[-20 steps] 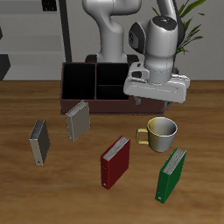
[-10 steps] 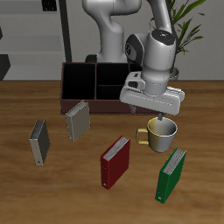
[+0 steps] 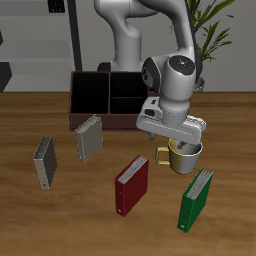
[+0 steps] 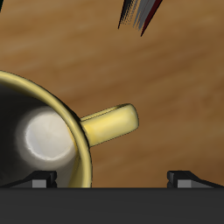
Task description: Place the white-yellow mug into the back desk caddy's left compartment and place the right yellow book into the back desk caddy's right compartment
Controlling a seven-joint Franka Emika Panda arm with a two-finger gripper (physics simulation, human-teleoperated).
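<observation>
Arm bent low over white-yellow mug (image 3: 186,157) on wood-grain worktop (image 3: 60,220); fingers (image 3: 186,146) spread, gripping nothing; loop handle glossy.

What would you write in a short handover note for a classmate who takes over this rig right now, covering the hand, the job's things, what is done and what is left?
Hand: low over the white-yellow mug, at its rim; not gripping yet.
Mug: upright on the table, in front of the back desk caddy, not in it.
Right yellow book: lying on the table near the tan-grey book, untouched.
Done: nothing placed.
Left: grasp the mug, put it in the left compartment; then put the book in the right compartment.
</observation>
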